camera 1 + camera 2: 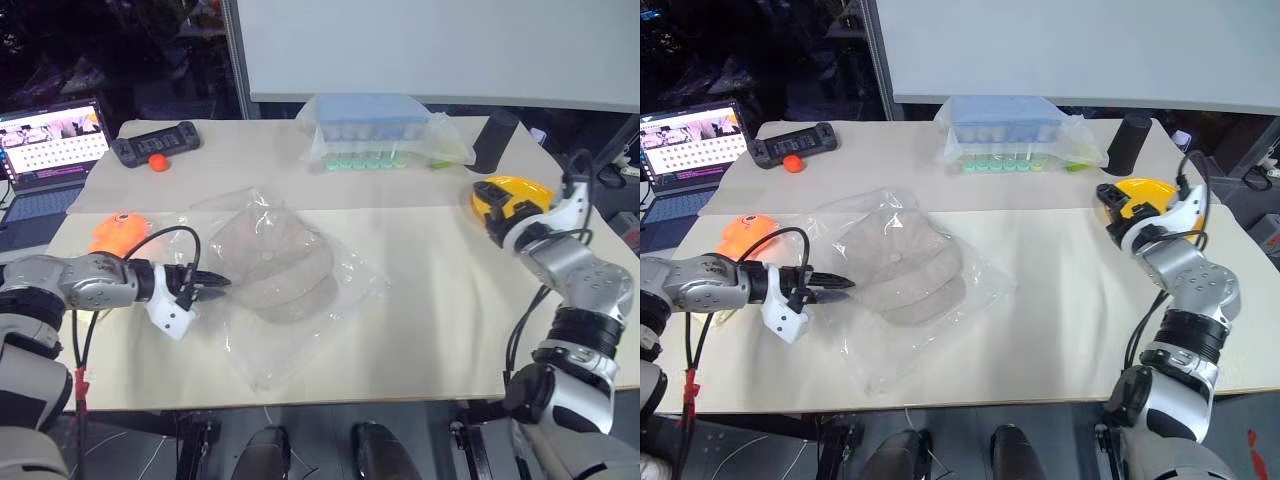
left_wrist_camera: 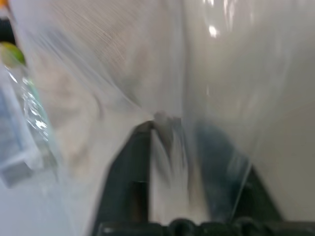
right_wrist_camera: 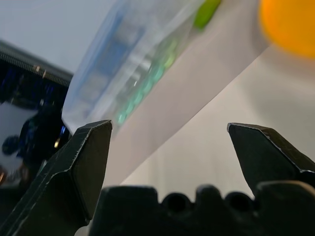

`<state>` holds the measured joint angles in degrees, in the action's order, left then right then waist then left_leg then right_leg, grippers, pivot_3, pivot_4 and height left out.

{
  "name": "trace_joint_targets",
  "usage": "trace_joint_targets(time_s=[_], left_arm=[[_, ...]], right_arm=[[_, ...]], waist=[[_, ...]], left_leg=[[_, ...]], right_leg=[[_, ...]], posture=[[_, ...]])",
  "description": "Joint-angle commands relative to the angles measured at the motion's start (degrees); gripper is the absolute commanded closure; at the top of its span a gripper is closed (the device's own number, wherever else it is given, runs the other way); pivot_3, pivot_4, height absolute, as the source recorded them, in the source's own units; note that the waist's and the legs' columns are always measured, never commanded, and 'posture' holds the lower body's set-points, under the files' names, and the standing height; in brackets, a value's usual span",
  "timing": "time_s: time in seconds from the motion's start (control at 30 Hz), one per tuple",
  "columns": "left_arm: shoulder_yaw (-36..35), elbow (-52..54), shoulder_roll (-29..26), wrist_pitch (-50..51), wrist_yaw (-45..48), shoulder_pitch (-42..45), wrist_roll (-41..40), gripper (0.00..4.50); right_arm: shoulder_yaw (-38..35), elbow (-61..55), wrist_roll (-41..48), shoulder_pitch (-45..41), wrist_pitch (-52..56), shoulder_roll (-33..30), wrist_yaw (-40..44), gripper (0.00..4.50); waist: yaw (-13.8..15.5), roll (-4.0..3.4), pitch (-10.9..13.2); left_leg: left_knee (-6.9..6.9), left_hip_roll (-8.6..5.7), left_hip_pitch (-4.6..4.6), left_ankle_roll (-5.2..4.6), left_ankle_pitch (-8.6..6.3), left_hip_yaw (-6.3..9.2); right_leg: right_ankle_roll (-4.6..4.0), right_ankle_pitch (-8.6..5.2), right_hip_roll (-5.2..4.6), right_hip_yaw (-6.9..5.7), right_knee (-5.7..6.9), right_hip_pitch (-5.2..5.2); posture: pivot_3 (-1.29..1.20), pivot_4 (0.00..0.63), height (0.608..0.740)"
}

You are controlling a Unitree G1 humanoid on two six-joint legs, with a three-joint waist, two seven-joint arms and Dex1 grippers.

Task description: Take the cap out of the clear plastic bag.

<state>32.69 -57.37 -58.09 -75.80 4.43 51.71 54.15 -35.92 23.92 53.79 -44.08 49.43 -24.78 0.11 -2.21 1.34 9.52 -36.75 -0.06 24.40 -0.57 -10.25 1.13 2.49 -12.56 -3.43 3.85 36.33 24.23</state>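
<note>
Left eye view: the cap [image 1: 272, 265] lies inside the clear plastic bag [image 1: 290, 345] on the surface [image 1: 430, 300], brim toward the near right.
Left wrist view: left tool [image 2: 189, 130] partly open, bag film between its fingers.
Right wrist view: right tool [image 3: 170, 130] wide open, empty.

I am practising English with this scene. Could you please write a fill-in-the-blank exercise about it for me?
1. The cap lies ____ the clear bag.
2. The left hand is at the bag's ____ edge.
3. The right hand is beside a plate of ____ colour.
4. The fingers of the right hand are wide ____.

Missing words: inside; left; yellow; open
</note>
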Motion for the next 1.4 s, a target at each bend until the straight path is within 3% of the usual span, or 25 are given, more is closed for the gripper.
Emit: trace_joint_targets(time_s=[0.03, 0.1, 0.13, 0.2, 0.27, 0.33, 0.43, 0.5, 0.6, 0.7, 0.87, 0.97, 1.07, 1.23, 1.4], left_arm=[[-0.8, -0.9, 0.7, 3.4, -1.0, 0.9, -0.5, 1.12], [-1.9, -3.5, 2.0, 7.7, 4.7, 0.6, -4.5, 0.46], [-4.1, -5.1, 3.1, 8.6, 11.2, -0.3, -11.7, 0.08], [-7.8, -3.3, 4.3, 10.6, 24.3, -3.0, -28.1, 0.08], [-10.8, 7.8, 3.5, 19.1, 38.5, -7.9, -47.7, 0.08], [-16.6, 23.5, 2.7, 38.2, 49.5, -11.9, -67.3, 0.08], [-22.9, 44.3, -0.1, 68.8, 54.3, -13.1, -87.1, 0.08], [-24.4, 55.8, -3.3, 85.0, 56.8, -14.5, -97.0, 0.08], [-26.4, 67.8, -7.6, 100.6, 60.3, -16.8, -107.0, 0.08], [-28.0, 74.5, -9.9, 110.0, 62.7, -16.4, -112.1, 0.08], [-28.5, 76.9, -13.1, 114.5, 69.0, -15.5, -107.9, 0.08], [-28.7, 76.2, -11.9, 115.6, 69.9, -13.3, -106.0, 0.08], [-27.4, 74.5, -7.8, 113.0, 68.6, -10.1, -100.5, 0.08], [-24.5, 72.1, 3.6, 110.9, 63.7, -4.2, -93.8, 0.08], [-16.4, 71.6, 15.9, 110.9, 59.5, -1.6, -86.6, 0.08]], right_arm=[[-0.9, -2.7, 0.8, -1.1, 0.2, -1.4, 1.0, 0.0], [-0.6, -4.0, 1.1, -0.3, 1.4, -2.1, 1.5, 0.0], [-0.6, -5.2, 1.7, 0.3, 2.5, -2.6, 1.9, 0.0], [-0.8, -7.2, 2.5, 1.4, 4.3, -3.3, 2.4, 0.0], [-0.6, -9.2, 3.7, 2.7, 6.6, -4.3, 3.3, 0.0], [0.4, -12.4, 5.0, 4.9, 9.1, -5.3, 6.0, 0.0], [2.5, -16.6, 6.5, 7.4, 11.9, -6.6, 10.2, 0.0], [3.9, -18.6, 6.6, 8.2, 12.9, -7.0, 12.3, 0.0], [5.1, -20.4, 6.8, 8.8, 13.7, -7.2, 13.7, 0.0], [5.2, -21.1, 6.7, 9.4, 13.9, -7.3, 13.6, 0.0], [4.1, -20.2, 5.8, 10.0, 13.5, -8.0, 12.8, 0.0], [4.6, -20.5, 5.5, 10.5, 13.4, -8.6, 13.2, 0.0], [7.4, -21.2, 2.2, 12.2, 13.2, -10.8, 14.4, 0.0], [13.0, -21.3, -5.8, 14.9, 10.5, -15.1, 16.4, 0.0], [15.8, -19.5, -13.6, 16.5, 7.3, -17.3, 16.5, 0.0]], waist=[[0.3, 0.0, 0.0], [0.5, -0.02, 0.0], [0.7, -0.04, 0.0], [0.7, -0.04, 0.0], [0.4, -0.03, 0.0], [0.0, 0.01, 0.0], [-0.4, 0.11, 0.1], [-0.8, 0.12, 0.1], [-1.7, 0.04, 0.1], [-1.8, 0.04, 0.1], [-1.7, 0.05, 0.1], [-1.6, 0.05, 0.1], [-1.1, 0.05, 0.1], [0.0, 0.06, 0.1], [0.2, 0.06, 0.1]], left_leg=[[0.0, 0.0, 0.01, 0.0, 0.0, 0.0], [0.0, -0.01, 0.0, 0.0, 0.0, 0.0], [0.0, -0.02, -0.03, 0.0, 0.0, 0.0], [0.0, -0.03, -0.12, -0.03, 0.02, -0.02], [-0.01, 0.04, -0.12, -0.03, 0.02, -0.04], [-0.01, 0.2, -0.03, -0.03, 0.02, -0.03], [-0.17, 0.34, 0.27, -0.03, 0.02, 0.12], [-0.21, 0.29, 0.24, -0.03, 0.02, 0.14], [-0.11, 0.2, -0.12, -0.1, -0.03, 0.11], [-0.1, 0.19, -0.25, -0.11, -0.03, 0.07], [-0.12, 0.36, -0.34, -0.11, -0.02, 0.04], [-0.11, 0.41, -0.33, -0.1, -0.02, 0.02], [-0.11, 0.42, -0.29, -0.1, -0.03, 0.0], [-0.12, 0.39, -0.27, -0.1, -0.03, -0.02], [-0.16, 0.25, -0.17, -0.1, -0.02, -0.02]], right_leg=[[0.0, 0.0, 0.0, -0.03, -0.03, 0.0], [0.0, 0.0, -0.05, -0.03, -0.01, -0.03], [0.0, 0.0, -0.06, -0.03, 0.01, -0.05], [-0.01, -0.01, -0.03, -0.03, 0.18, -0.05], [-0.09, -0.06, 0.0, -0.02, 0.3, 0.03], [-0.15, -0.11, 0.0, -0.01, 0.38, 0.11], [-0.18, -0.09, 0.05, -0.12, 0.45, 0.22], [-0.15, -0.1, 0.03, -0.1, 0.42, 0.17], [-0.04, -0.21, 0.02, 0.01, 0.37, -0.06], [0.2, -0.43, 0.13, 0.05, 0.48, -0.07], [0.04, -0.49, 0.44, 0.05, 0.51, -0.07], [-0.02, -0.52, 0.48, 0.05, 0.52, -0.04], [-0.02, -0.52, 0.49, 0.05, 0.46, -0.04], [-0.02, -0.52, 0.48, 0.06, 0.43, -0.06], [-0.03, -0.48, 0.35, 0.07, 0.41, -0.03]], posture=[[0.0, 0.15, 0.74], [0.0, 0.15, 0.74], [0.0, 0.15, 0.74], [0.0, 0.15, 0.74], [0.0, 0.15, 0.74], [0.0, 0.15, 0.74], [0.0, 0.15, 0.74], [0.0, 0.15, 0.74], [0.0, 0.15, 0.74], [0.0, 0.15, 0.74], [0.0, 0.15, 0.74], [0.0, 0.15, 0.74], [0.0, 0.15, 0.74], [0.0, 0.15, 0.74], [0.0, 0.15, 0.74]])
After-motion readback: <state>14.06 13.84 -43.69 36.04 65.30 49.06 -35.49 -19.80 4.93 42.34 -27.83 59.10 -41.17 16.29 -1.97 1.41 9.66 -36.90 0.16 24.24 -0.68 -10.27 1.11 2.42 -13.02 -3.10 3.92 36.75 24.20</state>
